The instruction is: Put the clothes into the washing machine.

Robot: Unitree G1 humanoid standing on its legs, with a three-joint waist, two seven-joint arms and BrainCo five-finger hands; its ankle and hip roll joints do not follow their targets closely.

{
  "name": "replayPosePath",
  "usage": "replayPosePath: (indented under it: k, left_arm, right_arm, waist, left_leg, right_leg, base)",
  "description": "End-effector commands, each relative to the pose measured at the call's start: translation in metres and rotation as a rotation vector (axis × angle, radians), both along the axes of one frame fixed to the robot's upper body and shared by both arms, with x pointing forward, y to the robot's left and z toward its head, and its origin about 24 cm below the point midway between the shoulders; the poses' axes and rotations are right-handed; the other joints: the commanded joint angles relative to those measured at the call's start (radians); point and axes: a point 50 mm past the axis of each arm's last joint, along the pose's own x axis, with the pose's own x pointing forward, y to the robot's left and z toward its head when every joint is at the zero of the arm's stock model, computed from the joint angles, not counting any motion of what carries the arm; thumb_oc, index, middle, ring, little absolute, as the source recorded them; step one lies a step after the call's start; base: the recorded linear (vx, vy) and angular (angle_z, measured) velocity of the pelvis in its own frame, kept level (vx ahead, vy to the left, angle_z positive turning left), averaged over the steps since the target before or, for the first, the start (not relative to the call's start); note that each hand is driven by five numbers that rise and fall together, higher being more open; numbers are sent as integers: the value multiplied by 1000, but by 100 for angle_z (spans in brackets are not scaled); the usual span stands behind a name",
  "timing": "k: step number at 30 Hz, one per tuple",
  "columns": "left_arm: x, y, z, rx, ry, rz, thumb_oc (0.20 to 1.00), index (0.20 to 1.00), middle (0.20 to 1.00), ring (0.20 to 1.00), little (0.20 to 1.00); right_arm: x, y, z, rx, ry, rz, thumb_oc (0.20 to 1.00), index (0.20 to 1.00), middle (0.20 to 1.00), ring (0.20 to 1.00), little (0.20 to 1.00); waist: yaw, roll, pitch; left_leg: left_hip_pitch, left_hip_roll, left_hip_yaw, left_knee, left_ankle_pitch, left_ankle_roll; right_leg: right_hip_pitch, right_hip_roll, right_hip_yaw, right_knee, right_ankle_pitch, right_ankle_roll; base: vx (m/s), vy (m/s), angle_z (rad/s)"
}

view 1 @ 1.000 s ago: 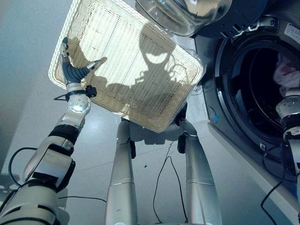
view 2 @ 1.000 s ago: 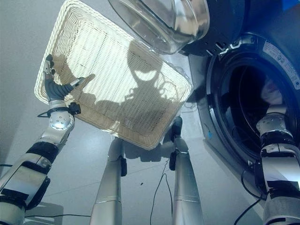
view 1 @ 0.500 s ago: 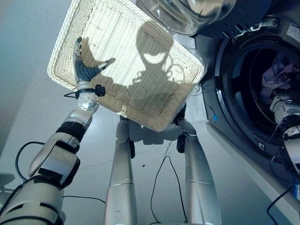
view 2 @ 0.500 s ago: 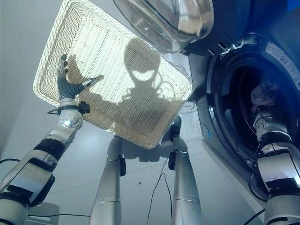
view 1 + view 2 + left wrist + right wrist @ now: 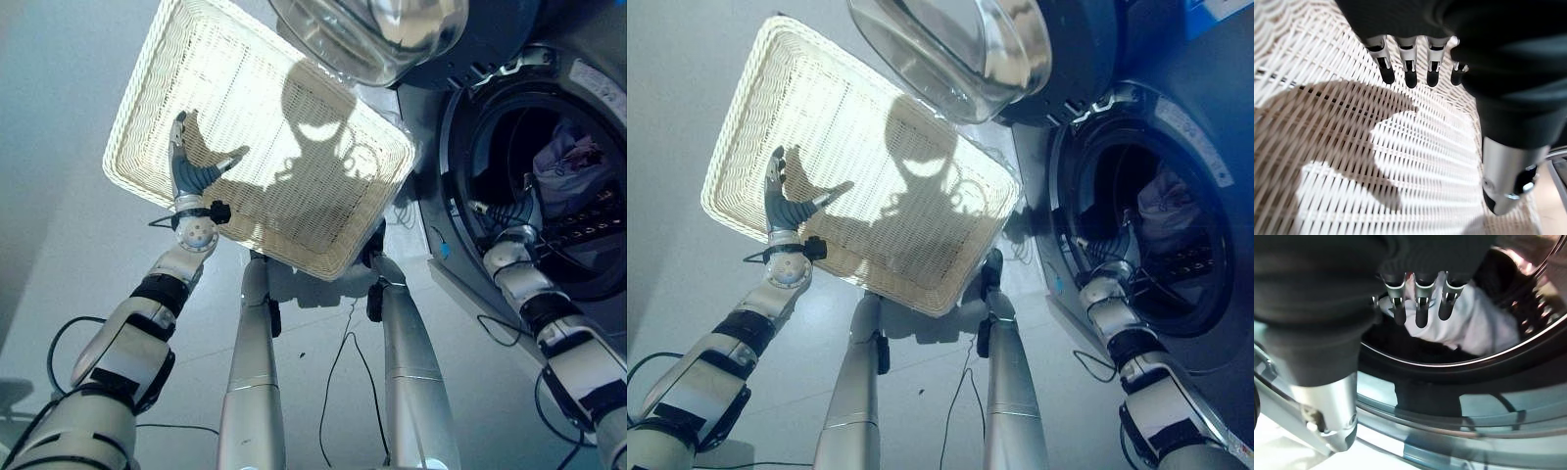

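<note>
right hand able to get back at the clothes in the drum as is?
Probably yes: the right hand sits open at the drum mouth, the door is swung clear, and nothing lies between it and the clothes.

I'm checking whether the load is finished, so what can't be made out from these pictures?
- How many clothes lie in the washing machine: both eye views show one pale bundle deep in the dark drum.
- The right robot hand hangs at the drum's mouth; the left robot hand is open over the basket.
</note>
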Motion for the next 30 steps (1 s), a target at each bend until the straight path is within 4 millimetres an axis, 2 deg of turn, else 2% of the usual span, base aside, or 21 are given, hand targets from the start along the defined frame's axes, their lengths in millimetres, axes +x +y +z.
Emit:
replayPosePath:
  k: [1, 4, 6, 7, 9, 10, 13, 14, 16, 17, 19, 20, 22, 26, 27, 29, 30]
  left_arm:
    - [2, -2, -3, 15, 16, -17, 1000, 1000, 1000, 1000, 1000]
    - [-3, 0, -26, 21, 92, -27, 1000, 1000, 1000, 1000, 1000]
    - [-13, 0, -62, 25, 221, -41, 1000, 1000, 1000, 1000, 1000]
    - [-12, 0, -61, 25, 217, -41, 1000, 1000, 1000, 1000, 1000]
    - [-29, -4, -100, 38, 352, -68, 1000, 1000, 1000, 1000, 1000]
    - [-30, -4, -103, 39, 361, -70, 1000, 1000, 1000, 1000, 1000]
    - [-55, -6, -146, 58, 514, -102, 1000, 1000, 1000, 1000, 1000]
    - [-76, -8, -172, 67, 602, -124, 1000, 1000, 1000, 1000, 1000]
    - [-79, -8, -176, 66, 617, -127, 1000, 1000, 1000, 1000, 1000]
    - [-103, -5, -200, 58, 712, -147, 1000, 1000, 1000, 1000, 1000]
    - [-124, -2, -219, 38, 797, -158, 1000, 1000, 1000, 1000, 1000]
    - [-128, -1, -222, 31, 815, -158, 1000, 1000, 1000, 1000, 1000]
    - [-153, 4, -242, 0, 926, -161, 1000, 1000, 1000, 1000, 1000]
    - [-180, 9, -261, -69, 1051, -157, 1000, 1000, 1000, 1000, 1000]
    - [-194, 11, -270, -95, 1117, -166, 1000, 1000, 1000, 1000, 1000]
    - [-202, 11, -275, -105, 1154, -172, 1000, 1000, 1000, 1000, 1000]
    - [-215, 11, -281, -114, 1210, -182, 1000, 1000, 1000, 1000, 1000]
  right_arm:
    - [-5, 0, -5, -92, 18, 45, 1000, 1000, 1000, 1000, 1000]
    - [-11, 5, -24, -87, 72, 78, 1000, 1000, 1000, 1000, 1000]
    - [-19, 19, -49, -92, 148, 145, 1000, 1000, 1000, 1000, 1000]
    - [-18, 19, -47, -92, 144, 145, 1000, 1000, 1000, 1000, 1000]
    - [-29, 33, -70, -83, 218, 222, 1000, 1000, 1000, 1000, 1000]
    - [-30, 34, -72, -82, 221, 227, 1000, 1000, 1000, 1000, 1000]
    - [-48, 42, -97, -87, 304, 300, 1000, 1000, 1000, 1000, 1000]
    - [-62, 46, -113, -86, 359, 335, 1000, 1000, 1000, 1000, 1000]
    - [-65, 46, -115, -81, 367, 340, 1000, 1000, 1000, 1000, 1000]
    - [-83, 47, -133, -49, 427, 375, 1000, 1000, 1000, 1000, 1000]
    - [-102, 48, -149, -20, 498, 420, 1000, 1000, 1000, 1000, 1000]
    - [-105, 49, -153, -13, 512, 427, 1000, 1000, 1000, 1000, 1000]
    - [-125, 49, -172, 71, 617, 434, 1000, 1000, 1000, 1000, 1000]
    - [-153, 47, -197, 224, 762, 400, 1000, 1000, 1000, 1000, 1000]
    - [-171, 44, -211, 345, 848, 353, 1000, 1000, 1000, 1000, 1000]
    - [-184, 42, -220, 430, 912, 316, 1000, 1000, 1000, 1000, 1000]
    - [-206, 38, -233, 554, 1011, 247, 1000, 1000, 1000, 1000, 1000]
  waist:
    - [5, -34, -4]
    - [9, -28, -4]
    - [19, -21, -4]
    - [17, -21, -4]
    - [31, -13, -4]
    - [31, -12, -4]
    - [47, 0, -4]
    - [57, 8, -4]
    - [58, 8, -4]
    - [63, 13, -21]
    - [65, 17, -72]
    - [65, 17, -80]
    - [68, 17, -149]
    - [75, 14, -222]
    - [80, 14, -261]
    - [83, 16, -284]
    - [90, 19, -321]
  left_leg:
    - [65, -87, 83, 62, -105, 69]
    - [123, -83, 86, 48, -108, 71]
    - [219, -75, 89, 30, -119, 72]
    - [212, -77, 88, 29, -113, 72]
    - [324, -69, 90, 9, -129, 71]
    - [330, -71, 89, 6, -126, 71]
    - [453, -68, 88, -29, -133, 69]
    - [539, -65, 90, -53, -137, 66]
    - [555, -65, 90, -59, -135, 66]
    - [647, -63, 94, -94, -137, 62]
    - [705, -60, 97, -125, -135, 57]
    - [716, -59, 97, -131, -135, 56]
    - [777, -56, 104, -159, -132, 53]
    - [835, -51, 107, -187, -128, 51]
    - [858, -48, 108, -198, -128, 51]
    - [873, -45, 109, -204, -129, 51]
    - [897, -43, 110, -210, -133, 51]
  right_leg:
    - [112, 63, -28, -246, 195, 44]
    - [160, 57, -24, -251, 190, 44]
    - [245, 48, -16, -260, 176, 45]
    - [239, 47, -17, -261, 180, 45]
    - [345, 38, -10, -273, 158, 46]
    - [351, 36, -10, -275, 160, 46]
    - [471, 26, -8, -295, 139, 51]
    - [558, 18, -7, -313, 128, 55]
    - [574, 16, -8, -317, 129, 56]
    - [674, 6, -12, -349, 122, 58]
    - [742, 2, -19, -386, 120, 58]
    - [754, 1, -21, -393, 119, 58]
    - [829, 0, -32, -431, 116, 59]
    - [892, -2, -44, -456, 114, 60]
    - [922, -2, -50, -467, 112, 59]
    - [939, -2, -54, -475, 111, 58]
    - [968, 0, -62, -487, 107, 56]
  base:
    - [-55, 23, -2]
    - [-44, 19, -3]
    - [-56, 23, -1]
    - [-43, 16, 2]
    - [-33, 10, 2]
    - [-29, 9, -3]
    - [-6, 4, -4]
    - [0, 0, 0]
    - [19, -1, -1]
    - [69, -1, 0]
    - [97, -8, 14]
    - [124, -14, 20]
    - [168, -15, 11]
    - [149, -23, 5]
    - [146, -23, 4]
    - [161, -5, 5]
    - [197, 9, 5]
